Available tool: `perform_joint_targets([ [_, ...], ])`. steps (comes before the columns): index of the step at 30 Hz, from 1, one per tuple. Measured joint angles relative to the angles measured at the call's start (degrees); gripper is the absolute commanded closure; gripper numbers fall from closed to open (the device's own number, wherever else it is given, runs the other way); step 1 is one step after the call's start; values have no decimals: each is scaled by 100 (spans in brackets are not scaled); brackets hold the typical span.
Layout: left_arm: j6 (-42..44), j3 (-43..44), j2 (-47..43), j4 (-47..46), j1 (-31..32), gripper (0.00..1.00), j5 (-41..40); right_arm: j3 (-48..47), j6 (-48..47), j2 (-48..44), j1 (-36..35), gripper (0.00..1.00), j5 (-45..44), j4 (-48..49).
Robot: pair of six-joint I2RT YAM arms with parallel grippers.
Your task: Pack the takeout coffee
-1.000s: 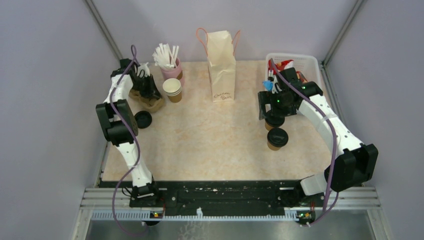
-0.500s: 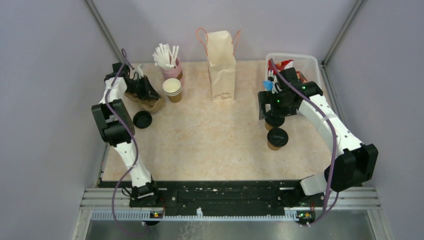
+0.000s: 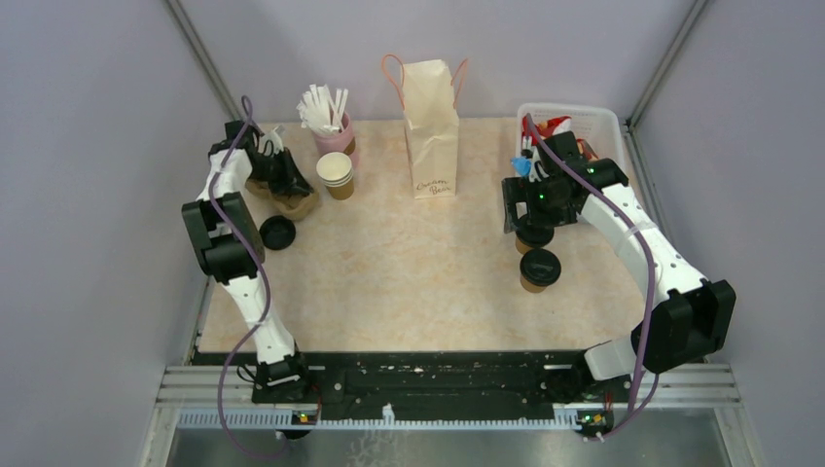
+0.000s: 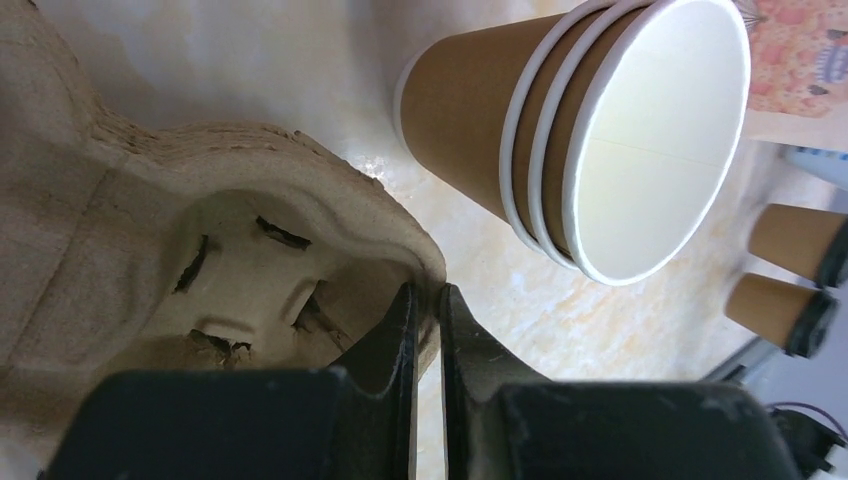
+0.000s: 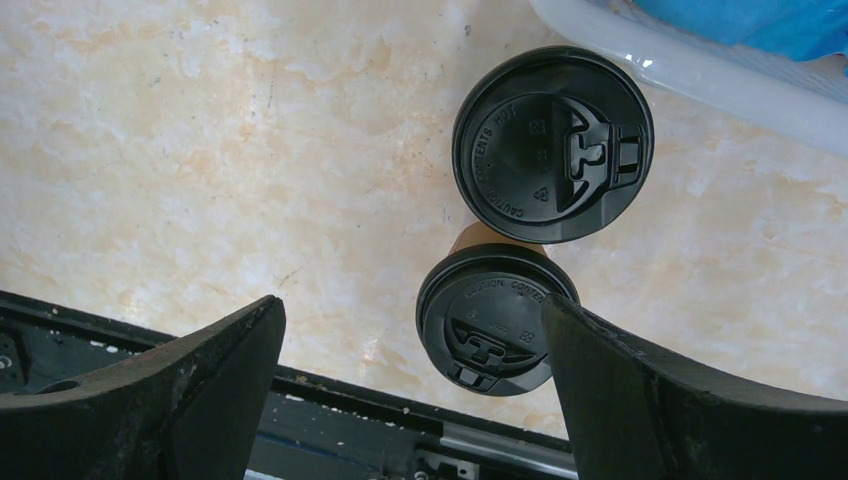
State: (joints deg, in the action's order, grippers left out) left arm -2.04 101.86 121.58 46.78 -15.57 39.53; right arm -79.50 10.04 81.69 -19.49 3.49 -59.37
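Top external: far cup (image 3: 531, 239) stands upright beneath the right gripper (image 3: 533, 218), near cup (image 3: 540, 269) just nearer, both on the table (image 3: 409, 272) right of the paper bag (image 3: 431, 126). Left wrist: left gripper (image 4: 425, 310) clenched on the cup carrier (image 4: 250, 250) rim. Right wrist: jaws released wide above both cups.
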Motion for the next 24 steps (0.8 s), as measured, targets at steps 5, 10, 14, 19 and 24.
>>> perform_joint_targets([
  [5,61,127,-122,63,260,100,-671,0,0,0,0,1,4,0],
  [10,70,393,-125,192,538,100,-1237,0,0,0,-2,1,2,0],
  [14,101,531,-186,328,824,100,-1950,0,0,0,0,1,4,0],
  [19,184,857,-195,605,1281,100,-3045,0,0,0,-2,1,9,0],
  [24,186,960,-212,787,1482,100,-3646,0,0,0,-2,1,9,0],
])
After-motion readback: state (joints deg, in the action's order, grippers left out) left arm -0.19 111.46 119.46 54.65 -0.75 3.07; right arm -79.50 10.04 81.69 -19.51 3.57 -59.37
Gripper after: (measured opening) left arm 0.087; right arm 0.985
